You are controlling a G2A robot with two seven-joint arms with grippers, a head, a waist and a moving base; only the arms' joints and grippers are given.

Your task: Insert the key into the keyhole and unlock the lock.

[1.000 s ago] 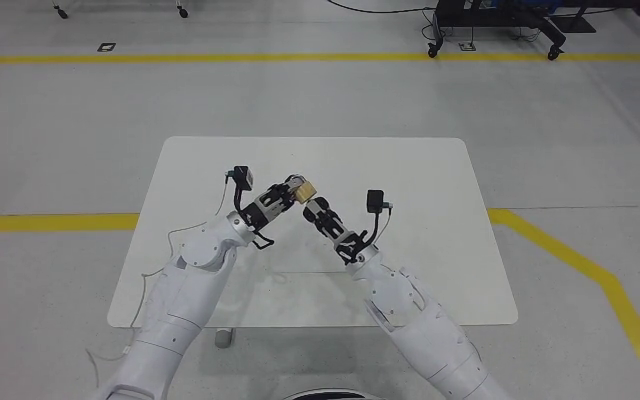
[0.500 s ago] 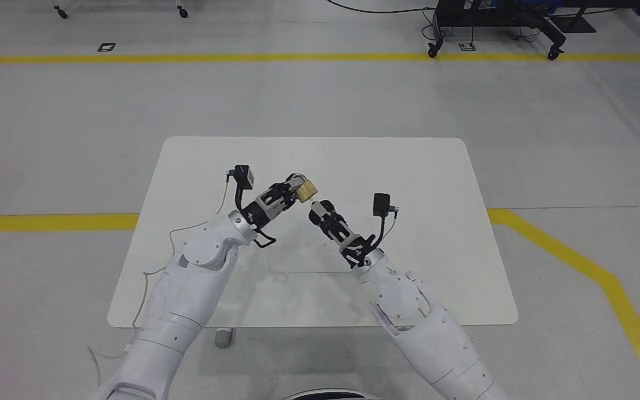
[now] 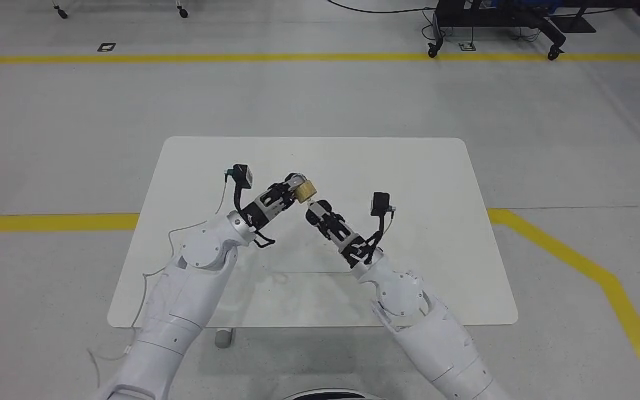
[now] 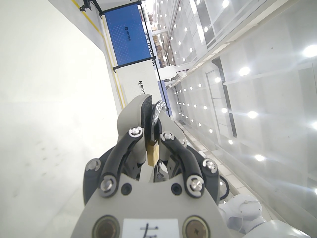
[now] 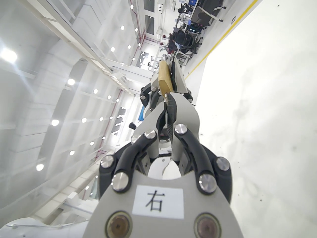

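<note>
Lock [image 3: 305, 188] is held in the air above the white counter [image 3: 430, 170], about midway between its left and right edges and a little toward the far side. The counter stands on a pale floor [image 3: 560, 100] crossed by yellow lines.

The left arm [image 3: 200, 262] comes in from the near left and the right arm [image 3: 400, 300] from the near right. They slant toward each other so that their tips nearly meet over the counter.

The left end effector [image 4: 154, 120] has its fingers pressed together on the lock, pinching it between the dark pads. In the left wrist view the brass body sits in the gap between the fingers, and the silver shackle [image 4: 157, 110] shows at the fingertips. The right end effector [image 5: 169, 105] is just beside the lock on its near right, and its fingers are clamped on the key [image 5: 165, 99].

In the right wrist view the brass lock faces this end effector edge-on, with its lower face turned toward the key. The key is a thin silver piece held edge-on between the pads. Its tip touches the lower face of the lock. I cannot tell how far it has gone into the keyhole, or whether the shackle is open or closed.
</note>
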